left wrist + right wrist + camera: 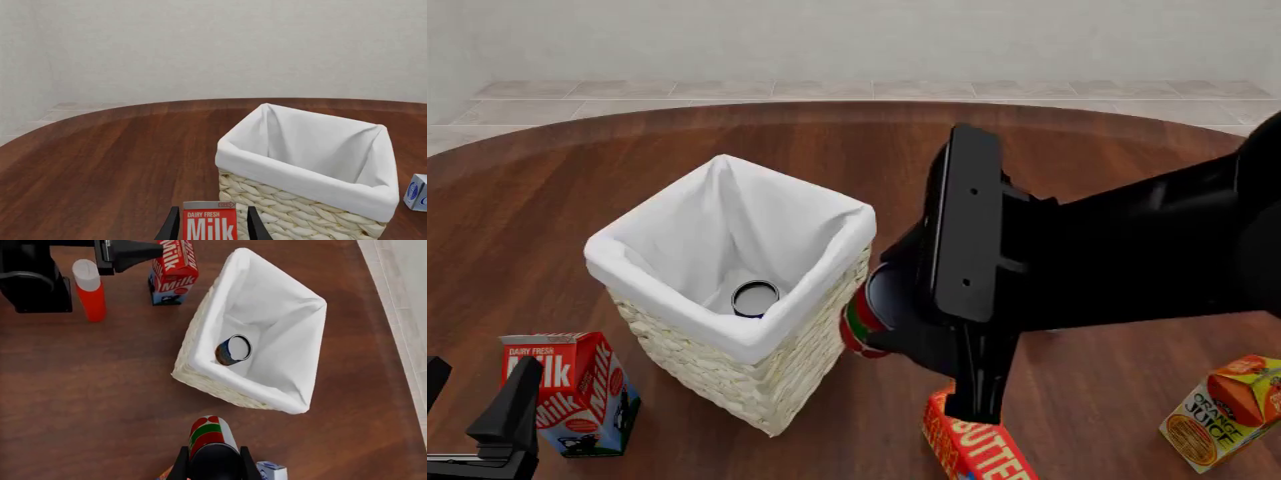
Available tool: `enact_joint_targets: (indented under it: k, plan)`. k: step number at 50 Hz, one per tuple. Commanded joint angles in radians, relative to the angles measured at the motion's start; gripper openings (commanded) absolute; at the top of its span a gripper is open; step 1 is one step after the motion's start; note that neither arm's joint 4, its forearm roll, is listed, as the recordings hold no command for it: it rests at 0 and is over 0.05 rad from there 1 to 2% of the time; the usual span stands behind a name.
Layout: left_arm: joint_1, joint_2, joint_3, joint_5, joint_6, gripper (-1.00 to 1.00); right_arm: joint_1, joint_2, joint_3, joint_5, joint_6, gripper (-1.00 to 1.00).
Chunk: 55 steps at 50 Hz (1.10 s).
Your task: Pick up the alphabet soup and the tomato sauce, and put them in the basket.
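Note:
The tomato sauce point(208, 434), a red can with a green band, is held in my right gripper point(213, 462), which is shut on it close beside the basket's point(200, 335) near wall. From the front, the can point(857, 325) peeks out under the right arm, level with the basket point(734, 338) rim. The alphabet soup point(232, 350) lies inside on the liner's bottom, its top point(754, 298) showing. My left gripper point(215, 227) is open low at the front left point(501, 420), its fingers either side of a milk carton point(209, 222) just ahead of them.
The milk carton point(567, 395) stands left of the basket. A butter box point(968, 445) lies under the right arm and an orange juice carton point(1221, 410) at the front right. A red bottle with a white cap point(90, 290) and a small blue-white box point(417, 192) also stand nearby.

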Motion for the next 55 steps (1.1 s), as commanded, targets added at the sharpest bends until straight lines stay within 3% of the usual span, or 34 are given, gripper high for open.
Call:
enact_joint_targets:
  k: [1, 9, 13, 55]
  plan:
    - [0.000, 0.000, 0.000, 0.000, 0.000, 1.00, -0.007, 0.000, -0.039, -0.011, 0.000, -1.00]
    - [0.000, 0.000, 0.000, 0.000, 0.000, 1.00, -0.027, 0.003, -0.066, -0.053, -0.021, -1.00]
    - [0.000, 0.000, 0.000, 0.000, 0.000, 1.00, -0.043, 0.019, -0.087, -0.073, -0.003, -1.00]
    - [0.000, 0.000, 0.000, 0.000, 0.000, 1.00, -0.094, 0.140, -0.183, -0.168, -0.006, -1.00]
